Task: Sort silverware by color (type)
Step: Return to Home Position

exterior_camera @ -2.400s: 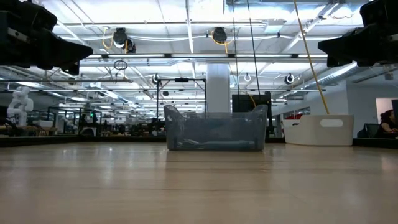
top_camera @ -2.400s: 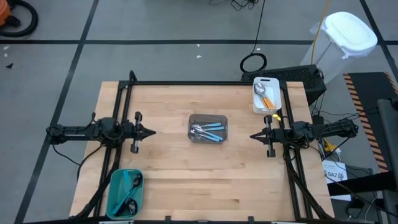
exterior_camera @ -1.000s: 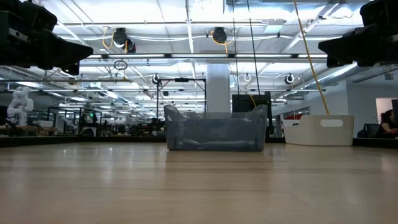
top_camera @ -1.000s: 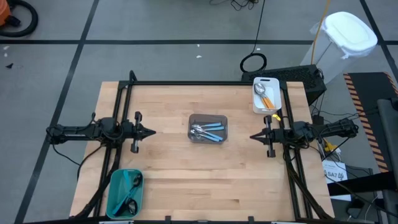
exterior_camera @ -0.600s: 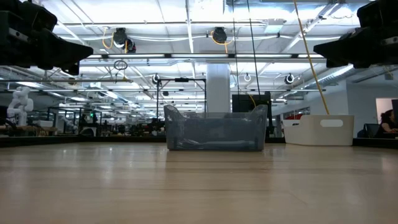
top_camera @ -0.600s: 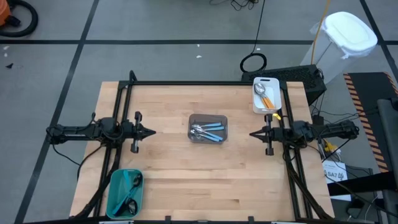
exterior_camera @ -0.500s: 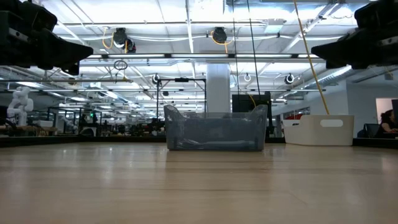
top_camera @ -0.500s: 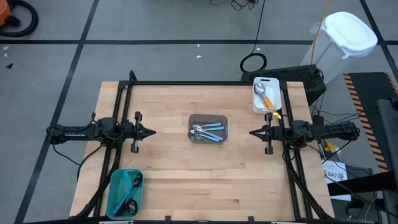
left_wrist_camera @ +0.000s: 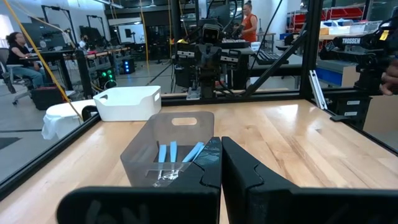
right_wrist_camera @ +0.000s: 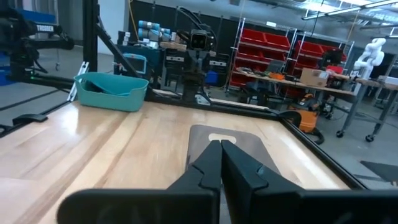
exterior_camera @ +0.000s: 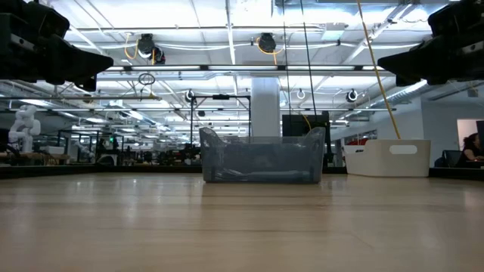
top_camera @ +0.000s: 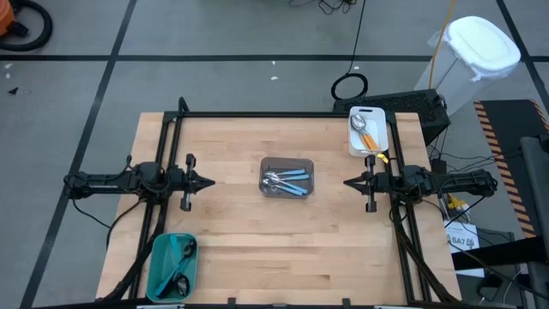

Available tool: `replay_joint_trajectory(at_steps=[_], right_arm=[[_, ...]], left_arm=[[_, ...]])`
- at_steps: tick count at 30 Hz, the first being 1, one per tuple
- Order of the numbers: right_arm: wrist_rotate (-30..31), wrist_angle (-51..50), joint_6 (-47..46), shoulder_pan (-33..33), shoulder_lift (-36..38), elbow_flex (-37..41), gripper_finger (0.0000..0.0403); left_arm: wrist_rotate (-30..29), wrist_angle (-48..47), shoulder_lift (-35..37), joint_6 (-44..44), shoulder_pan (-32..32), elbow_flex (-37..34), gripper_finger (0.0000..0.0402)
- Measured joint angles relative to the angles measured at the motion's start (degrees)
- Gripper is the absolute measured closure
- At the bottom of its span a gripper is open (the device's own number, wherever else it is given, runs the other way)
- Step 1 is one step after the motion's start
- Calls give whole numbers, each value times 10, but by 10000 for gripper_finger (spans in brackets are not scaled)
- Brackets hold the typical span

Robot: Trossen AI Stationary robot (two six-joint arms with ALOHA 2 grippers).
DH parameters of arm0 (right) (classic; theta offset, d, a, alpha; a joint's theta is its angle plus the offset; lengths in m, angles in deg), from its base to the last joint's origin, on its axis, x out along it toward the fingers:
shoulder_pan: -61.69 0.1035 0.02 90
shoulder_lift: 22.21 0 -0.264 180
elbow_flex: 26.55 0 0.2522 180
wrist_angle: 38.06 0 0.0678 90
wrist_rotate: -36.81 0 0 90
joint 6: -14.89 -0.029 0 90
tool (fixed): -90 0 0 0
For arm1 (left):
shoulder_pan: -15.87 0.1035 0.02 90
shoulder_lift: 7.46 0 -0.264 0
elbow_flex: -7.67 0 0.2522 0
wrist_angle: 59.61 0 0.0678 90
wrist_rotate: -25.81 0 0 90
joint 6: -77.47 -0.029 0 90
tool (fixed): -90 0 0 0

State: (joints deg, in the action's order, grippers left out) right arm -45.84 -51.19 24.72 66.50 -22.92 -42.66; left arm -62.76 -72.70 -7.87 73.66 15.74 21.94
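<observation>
1. Jaws first: your left jaws are pressed together, tips meeting in a point. They sit at the end of the left arm (top_camera: pixel 129 180), which reaches in level over the middle of the bench's (top_camera: pixel 232 240) left edge. They hang clear above the wood and point toward the centre, holding nothing.
2. Look to the bench's left corner on the low camera's side and you find the teal bin (top_camera: pixel 155 257). Dark spoons (top_camera: pixel 177 279) lie inside it.
3. At the centre of the bench stands the clear grey bin (top_camera: pixel 287 162), well apart from both arms. In it lie silver spoons with light-blue handles (top_camera: pixel 293 178), bowls toward the left edge and handles toward the right.
4. Your right jaws are likewise closed tip to tip and empty. The right arm (top_camera: pixel 429 181) carries them in over the middle of the right edge, raised off the wood and facing the grey bin.
5. Just beyond that arm, in the far right corner, sits the white bin (top_camera: pixel 379 120). It holds silver spoons with orange handles (top_camera: pixel 364 130).
</observation>
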Motion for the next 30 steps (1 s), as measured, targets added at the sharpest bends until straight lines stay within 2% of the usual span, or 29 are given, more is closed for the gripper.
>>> replay_joint_trajectory(at_steps=[30], right_arm=[[1,15,-2,0,0,0,394]], left_arm=[[0,0,0,0,0,0,401]])
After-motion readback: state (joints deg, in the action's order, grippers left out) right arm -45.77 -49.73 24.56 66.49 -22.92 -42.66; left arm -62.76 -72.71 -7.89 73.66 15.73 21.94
